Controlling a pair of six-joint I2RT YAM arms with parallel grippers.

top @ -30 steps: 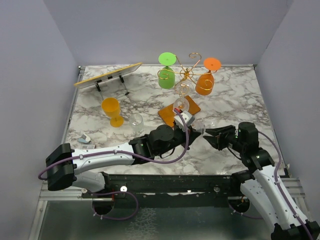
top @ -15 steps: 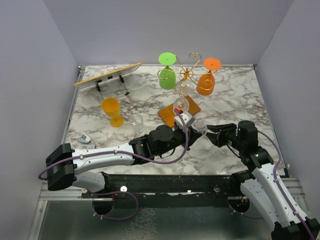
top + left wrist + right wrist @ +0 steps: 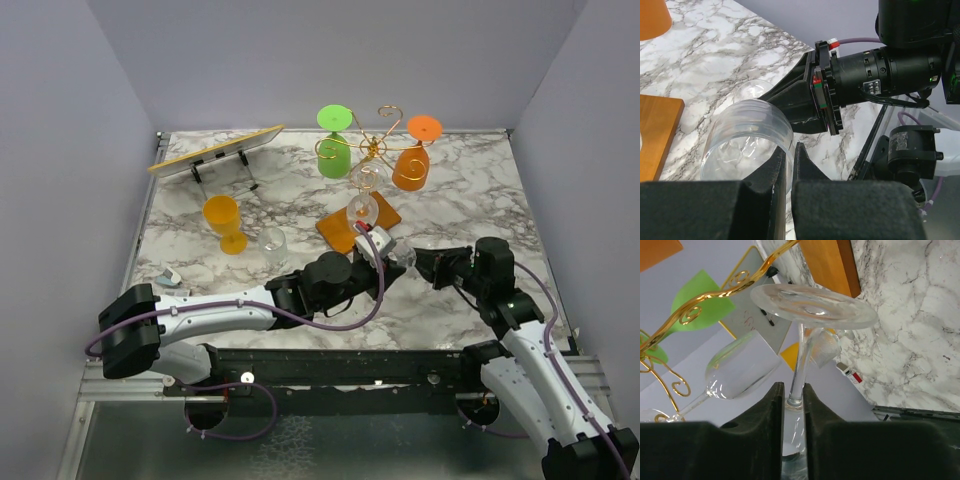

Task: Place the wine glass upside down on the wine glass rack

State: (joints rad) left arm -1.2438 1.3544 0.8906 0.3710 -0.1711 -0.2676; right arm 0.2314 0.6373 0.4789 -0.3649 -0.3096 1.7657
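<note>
You're holding the glass [image 3: 402, 256] near centre: the right gripper [image 3: 792, 392] is clamping its stem and the left gripper [image 3: 789, 161] is pinching the bowl's rim. Keep the stem grip firm while freeing the left, before heading for the far rack [image 3: 372, 150].

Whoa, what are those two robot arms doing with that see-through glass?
Both arms have hold of one clear wine glass between them. The right end effector is shut on its stem, and the left end effector pinches the rim of its bowl, so it looks like a handover. The glass is not yet on the gold wine glass rack, where a green glass and an orange glass hang upside down.
</note>
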